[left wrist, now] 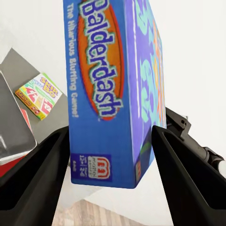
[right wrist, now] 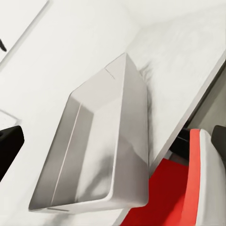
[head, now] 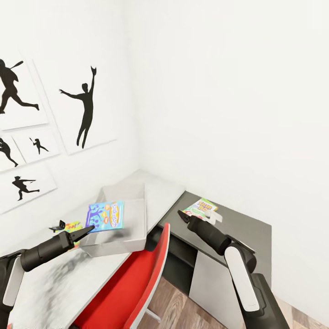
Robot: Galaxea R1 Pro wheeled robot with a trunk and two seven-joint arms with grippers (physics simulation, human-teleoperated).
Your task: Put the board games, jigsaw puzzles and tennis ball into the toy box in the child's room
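Observation:
My left gripper (head: 88,230) is shut on the blue board game (head: 106,216), holding it tilted just above the light grey toy box (head: 137,228) on the pale table (head: 55,283). In the left wrist view the blue board game (left wrist: 113,89) stands between both fingers (left wrist: 33,183). A jigsaw puzzle (head: 73,225) peeks out behind the left gripper. The yellow-green board game (head: 201,208) lies on the dark cabinet top (head: 246,228), just beyond my open right gripper (head: 182,215). The right wrist view looks down into the toy box (right wrist: 101,150), which holds nothing. The tennis ball is out of view.
A red chair (head: 137,278) stands tucked under the desk between my arms, well left of the right forearm. White walls meet at the corner behind the desk, with black silhouette posters (head: 84,107) on the left wall. Wood floor (head: 176,301) shows below.

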